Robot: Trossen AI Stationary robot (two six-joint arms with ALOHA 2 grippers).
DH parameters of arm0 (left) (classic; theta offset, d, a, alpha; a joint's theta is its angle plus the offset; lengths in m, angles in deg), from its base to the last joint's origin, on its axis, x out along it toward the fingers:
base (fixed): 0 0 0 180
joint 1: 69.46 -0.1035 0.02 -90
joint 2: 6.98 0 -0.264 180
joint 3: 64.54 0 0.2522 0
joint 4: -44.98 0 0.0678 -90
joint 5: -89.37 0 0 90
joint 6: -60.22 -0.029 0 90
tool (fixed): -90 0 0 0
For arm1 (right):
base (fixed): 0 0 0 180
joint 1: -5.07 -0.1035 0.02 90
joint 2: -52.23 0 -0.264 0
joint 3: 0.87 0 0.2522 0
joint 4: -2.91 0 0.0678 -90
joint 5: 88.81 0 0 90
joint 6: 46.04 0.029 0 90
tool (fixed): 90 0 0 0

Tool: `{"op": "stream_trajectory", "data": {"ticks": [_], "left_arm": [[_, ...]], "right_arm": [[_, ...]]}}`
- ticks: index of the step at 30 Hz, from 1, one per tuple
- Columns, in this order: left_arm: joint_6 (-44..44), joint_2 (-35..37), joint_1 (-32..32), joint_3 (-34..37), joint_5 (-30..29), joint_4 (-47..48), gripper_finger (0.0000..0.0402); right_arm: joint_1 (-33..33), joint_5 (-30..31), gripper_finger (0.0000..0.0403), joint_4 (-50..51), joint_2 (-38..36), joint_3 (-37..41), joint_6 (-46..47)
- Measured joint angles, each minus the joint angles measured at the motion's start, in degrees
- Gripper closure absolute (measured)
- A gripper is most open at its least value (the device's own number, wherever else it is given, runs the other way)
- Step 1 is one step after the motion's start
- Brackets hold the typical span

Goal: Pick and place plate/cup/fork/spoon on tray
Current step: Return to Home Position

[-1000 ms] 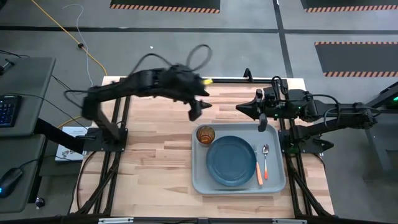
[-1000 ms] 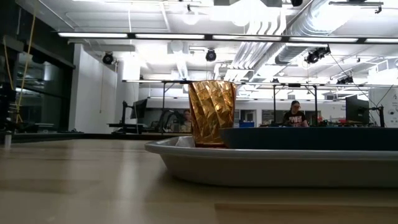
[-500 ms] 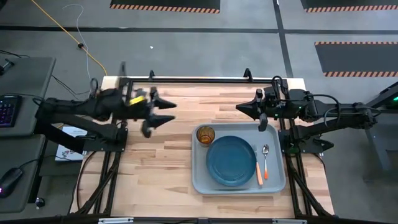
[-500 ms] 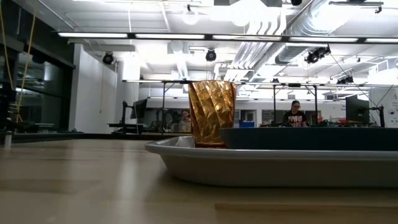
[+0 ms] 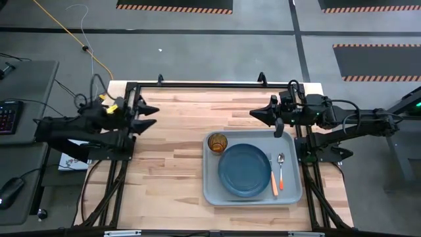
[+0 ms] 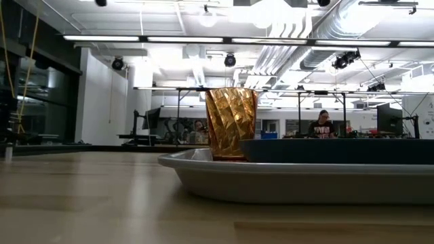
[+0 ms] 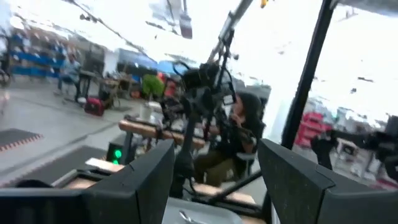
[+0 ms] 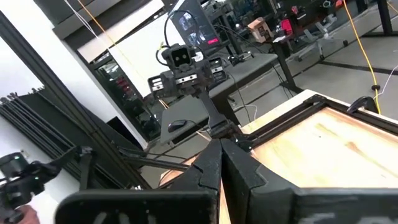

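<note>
Left gripper: fingers spread apart, nothing between them, held at the table's far left edge beside the black frame, well apart from the tray. In the left wrist view the two dark fingers stand wide apart with only the room showing between them.

Right gripper: fingers pressed together into a point, holding nothing, hovering over the far part of the wooden table, just beyond the tray's far edge. The right wrist view confirms the fingertips meeting.

Tray: flat on the table's right half. Plate sits at its centre. Cup stands upright in the tray's far left corner, just beside the plate rim; the low view shows it upright. Fork lies right of the plate, spoon just beside it nearer the tray's right rim, both parallel
</note>
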State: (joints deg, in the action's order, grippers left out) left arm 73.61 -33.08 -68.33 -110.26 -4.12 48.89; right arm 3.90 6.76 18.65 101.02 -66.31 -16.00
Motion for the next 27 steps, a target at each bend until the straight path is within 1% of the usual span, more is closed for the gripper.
{"op": "stream_trajectory", "data": {"ticks": [6,11,14,17,21,24,27], "left_arm": [[2.36,9.92,-1.64,6.23,-0.24,-0.39,0.0179],[3.46,15.67,-1.64,11.12,-0.26,-0.79,0.0181],[3.57,17.98,-1.64,13.76,-0.27,-0.65,0.0195],[3.72,19.58,-1.64,16.08,-0.34,-0.84,0.0221],[4.13,20.94,-1.64,19.35,0.07,-0.69,0.027],[4.61,22.26,-1.64,21.96,0.3,-0.78,0.0317],[5.11,23.74,-1.64,24.29,0.58,-0.7,0.0373]], "right_arm": [[0.0,0.04,0.0402,0.26,0.0,0.0,-1.44],[0.0,0.2,0.0402,1.32,0.0,0.0,-1.87],[0.0,0.2,0.0402,1.43,0.0,0.0,-1.65],[0.0,0.2,0.0402,1.47,0.0,0.0,-1.59],[0.0,0.12,0.0402,1.53,-0.01,0.0,0.39],[0.0,0.02,0.0402,1.86,0.0,0.0,3.12],[0.0,-0.07,0.0402,2.11,-0.01,0.0,3.29]]}}
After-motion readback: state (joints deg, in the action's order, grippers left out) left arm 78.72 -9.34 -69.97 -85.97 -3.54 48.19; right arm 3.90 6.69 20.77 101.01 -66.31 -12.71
